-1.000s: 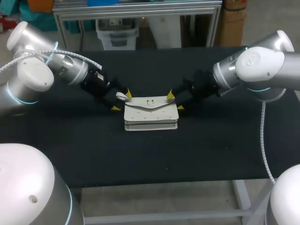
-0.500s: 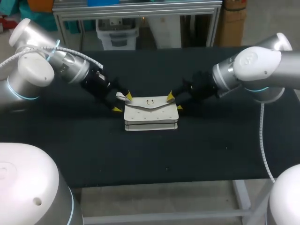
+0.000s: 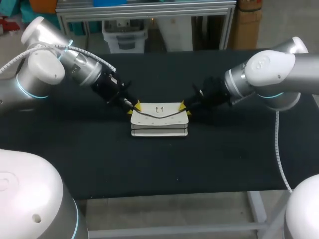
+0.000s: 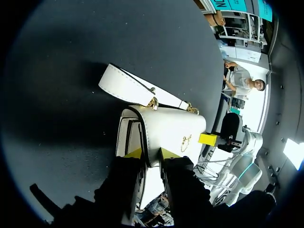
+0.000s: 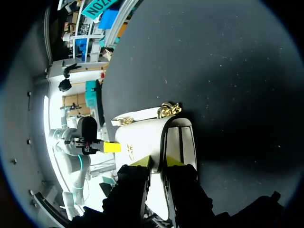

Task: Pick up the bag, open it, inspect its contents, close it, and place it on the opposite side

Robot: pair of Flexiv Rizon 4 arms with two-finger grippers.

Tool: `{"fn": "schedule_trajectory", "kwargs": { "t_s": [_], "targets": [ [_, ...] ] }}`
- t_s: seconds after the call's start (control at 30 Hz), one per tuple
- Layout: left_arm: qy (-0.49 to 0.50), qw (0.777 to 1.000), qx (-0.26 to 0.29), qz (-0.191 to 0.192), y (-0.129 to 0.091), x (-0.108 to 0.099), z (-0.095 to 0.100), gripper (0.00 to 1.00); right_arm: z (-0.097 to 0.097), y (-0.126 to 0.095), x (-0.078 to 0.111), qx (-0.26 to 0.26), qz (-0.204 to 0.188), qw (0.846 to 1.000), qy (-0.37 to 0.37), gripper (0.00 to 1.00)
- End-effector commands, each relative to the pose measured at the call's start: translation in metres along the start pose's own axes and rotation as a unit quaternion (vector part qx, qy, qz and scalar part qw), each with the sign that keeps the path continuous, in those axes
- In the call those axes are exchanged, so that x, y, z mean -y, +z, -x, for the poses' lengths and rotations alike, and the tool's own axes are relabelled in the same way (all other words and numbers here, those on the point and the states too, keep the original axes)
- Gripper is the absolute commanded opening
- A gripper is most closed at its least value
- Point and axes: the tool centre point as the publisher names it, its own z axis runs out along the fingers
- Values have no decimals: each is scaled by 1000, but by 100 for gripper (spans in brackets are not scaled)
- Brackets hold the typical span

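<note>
White leather flap handbag (image 3: 159, 121), laid flat on black table (image 3: 89, 159). Left end's flap edge is pinched by left gripper (image 4: 151, 154); right end's by right gripper (image 5: 157, 161), fingers nearly closed.

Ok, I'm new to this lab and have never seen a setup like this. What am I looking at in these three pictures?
These are two robot arms working at a black table. The wide picture comes from a fixed camera above and behind the robot, so the left arm comes in from the left and the right arm from the right. The two round pictures come from cameras on each wrist, looking along the fingers. A white bag with a small gold clasp lies mid-table. The left gripper and the right gripper each pinch one end of it between yellow-tipped fingers. Its strap rests on the table beside it.
</note>
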Motion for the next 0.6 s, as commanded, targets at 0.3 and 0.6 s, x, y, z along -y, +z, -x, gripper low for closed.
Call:
{"fn": "schedule_trajectory", "kwargs": {
  "t_s": [0.3,0.6],
  "targets": [
    [-2,1000,-2,-6,-2,-7,5,43,7,0,6,-6,6,1000,-10,100],
    [-7,1000,-7,-12,-5,-5,6,42,2,-8,-3,-18,9,1000,-10,93]
  ]
}}
